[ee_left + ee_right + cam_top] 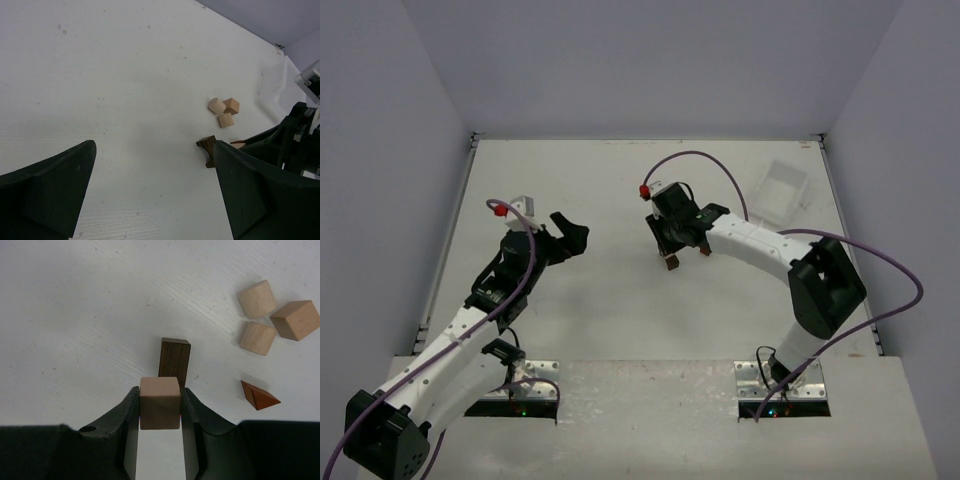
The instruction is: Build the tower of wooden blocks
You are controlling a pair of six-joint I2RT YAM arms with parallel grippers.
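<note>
My right gripper is shut on a pale tan cube and holds it just in front of a dark brown block that lies on the table. Three pale tan blocks lie close together to the right, with a reddish-brown wedge nearer. In the top view the right gripper hangs over the dark brown block at mid-table. My left gripper is open and empty, well to the left; in its wrist view the dark brown block shows beside its right finger.
A clear plastic tray sits at the back right of the table. The right arm's purple cable arcs over the table behind the blocks. Grey walls close the table in on three sides.
</note>
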